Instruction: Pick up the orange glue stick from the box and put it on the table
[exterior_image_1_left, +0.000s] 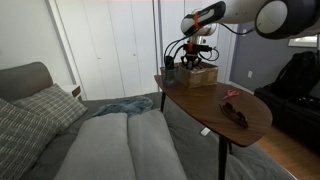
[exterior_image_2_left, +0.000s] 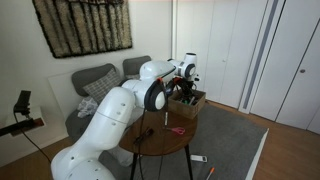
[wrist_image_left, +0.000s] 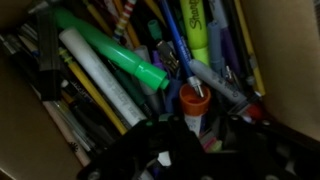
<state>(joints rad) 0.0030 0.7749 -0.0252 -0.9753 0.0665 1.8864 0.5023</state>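
A green highlighter (wrist_image_left: 115, 52) and a white marker (wrist_image_left: 100, 75) lie among pens (wrist_image_left: 178, 35). In an exterior view: a dark cup (exterior_image_1_left: 169, 74), a red item (exterior_image_1_left: 232, 95), perhaps scissors, and a grey pillow (exterior_image_1_left: 40, 105).

Soft even light filling both exterior views, wrist view looking dim and blurred inside the box (wrist_image_left: 295, 50)

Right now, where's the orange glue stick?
The orange glue stick sits lower centre-right in the wrist view, inside the box among pens, just right of the green highlighter.
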